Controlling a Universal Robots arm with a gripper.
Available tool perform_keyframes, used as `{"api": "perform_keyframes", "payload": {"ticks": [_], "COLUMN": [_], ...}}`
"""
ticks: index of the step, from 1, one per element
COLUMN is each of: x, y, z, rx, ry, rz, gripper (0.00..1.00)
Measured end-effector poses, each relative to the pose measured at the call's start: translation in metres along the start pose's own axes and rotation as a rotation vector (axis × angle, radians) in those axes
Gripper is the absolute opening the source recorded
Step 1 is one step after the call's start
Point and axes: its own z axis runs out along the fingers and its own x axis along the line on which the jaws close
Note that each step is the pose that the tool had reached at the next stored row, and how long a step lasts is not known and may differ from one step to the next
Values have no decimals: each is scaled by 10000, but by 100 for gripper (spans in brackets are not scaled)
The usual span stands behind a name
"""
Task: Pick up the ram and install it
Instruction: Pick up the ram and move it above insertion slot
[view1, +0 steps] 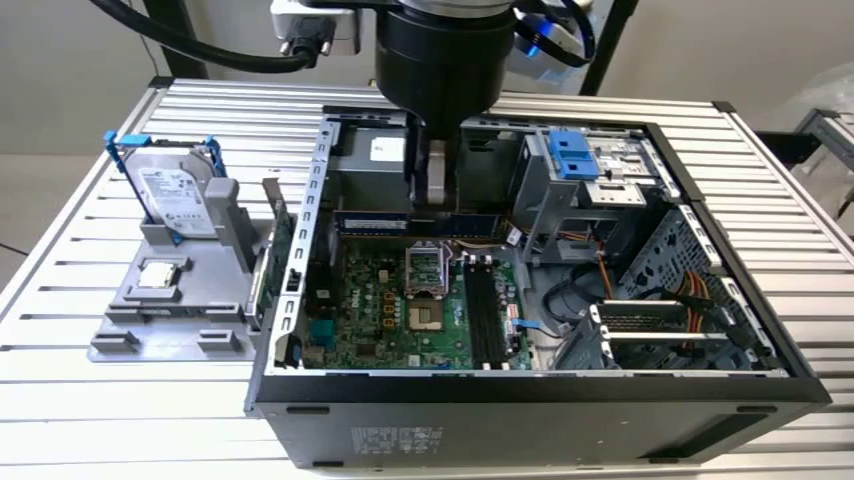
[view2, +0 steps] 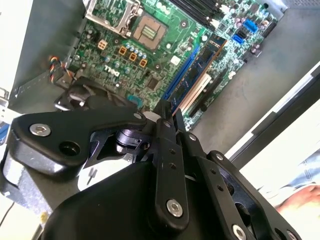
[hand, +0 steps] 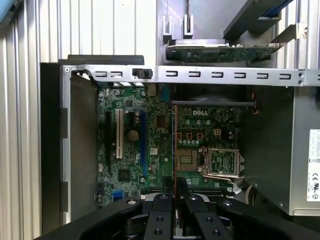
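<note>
"Where was the ram, and what was your hand doing?"

"Your gripper (view1: 430, 210) was clamped on the long, thin dark-blue ram stick (view1: 380, 222) at about mid-length. It held the stick inside the open black computer case (view1: 534, 385), over the green motherboard (view1: 387, 310) and near the case's far wall."

"How would it handle?"

"Light and stiff, I judged, but fragile. You would do best to take it mid-length and keep off the contact edge."

"And the containers?"

"The case held the motherboard, and its black memory slots (view1: 487, 310) looked empty. Near the slatted metal table's (view1: 80, 400) edge at the exterior view's left, a grey holder (view1: 174, 320) kept a silver hard drive in a blue frame (view1: 174, 195) upright. A small square silver processor chip (view1: 160, 272) lay flat in it too."
</note>
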Motion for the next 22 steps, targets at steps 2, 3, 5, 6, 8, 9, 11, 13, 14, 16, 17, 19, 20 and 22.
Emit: {"api": "perform_keyframes", "payload": {"ticks": [2,3,5,6,8,9,11,13,14,16,17,19,20,22], "x": [0,-1,-1,-1,-1,-2,-2,-2,-2,-3,-3,-3,-3,-4], "y": [-32,-48,-79,-93,-117,-131,-157,-184,-197,-222,-234,-261,-274,-302], "z": [-1,-1,-2,-3,-3,-3,-4,-4,-5,-6,-6,-7,-7,-8], "rx": [0,0,-1,-2,-1,0,-1,-1,-1,-1,-1,-1,-1,-1], "ry": [0,0,-1,-1,-2,-2,-2,-2,-1,-1,-2,-1,-1,-1], "rz": [15,24,44,52,54,53,54,53,54,55,54,54,54,54], "gripper": [0,0,0,0,0,0,0,0,0,0,0,0,0,0]}}
